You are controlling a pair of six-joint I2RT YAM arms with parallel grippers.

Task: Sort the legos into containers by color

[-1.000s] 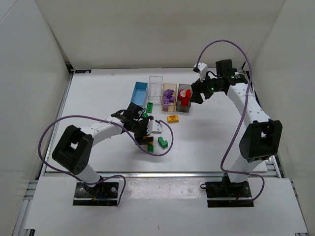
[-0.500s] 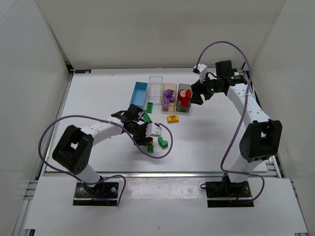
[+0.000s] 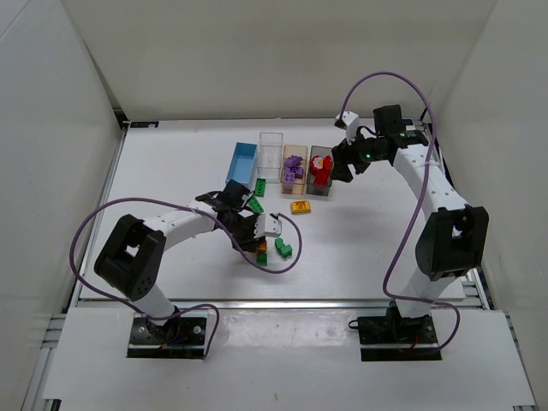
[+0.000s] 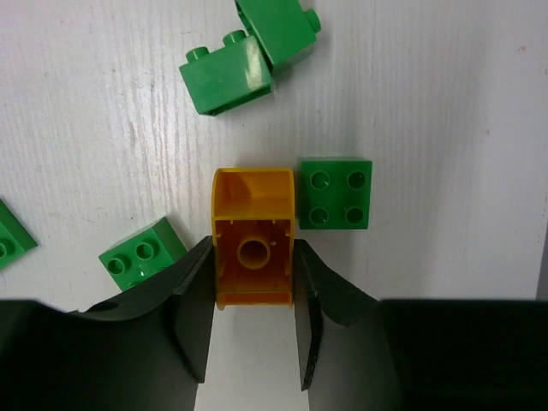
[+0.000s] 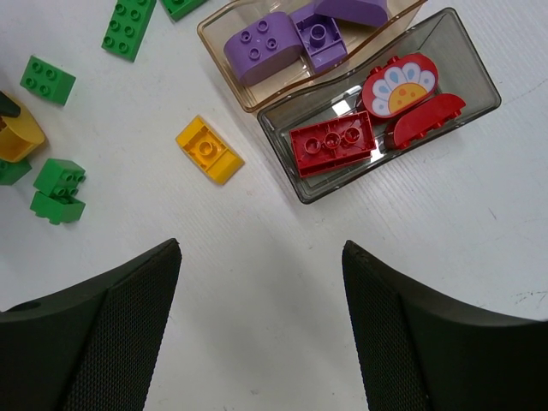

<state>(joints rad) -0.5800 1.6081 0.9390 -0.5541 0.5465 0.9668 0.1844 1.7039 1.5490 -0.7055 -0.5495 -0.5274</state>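
Observation:
My left gripper (image 4: 253, 243) is shut on an orange-yellow lego (image 4: 253, 201) that lies hollow side up on the table, one finger against each long side. Green legos lie around it: a flat square (image 4: 337, 193), a joined pair (image 4: 228, 75), and one by the left finger (image 4: 142, 256). My right gripper (image 5: 261, 245) hangs open above bare table near the containers. The peach-tan bin (image 3: 286, 178) holds purple legos (image 5: 261, 51) and the dark grey bin (image 5: 479, 81) holds red ones (image 5: 330, 145). A second yellow lego (image 5: 209, 151) lies in front of these bins.
The light blue bin (image 3: 242, 161) and the clear bin (image 3: 271, 151) stand left of the peach-tan one. More green legos (image 3: 259, 187) lie just in front of them. White walls enclose the table on the left, back and right.
The left gripper's jaws have closed in from wide open onto the orange-yellow lego. The right arm has barely moved.

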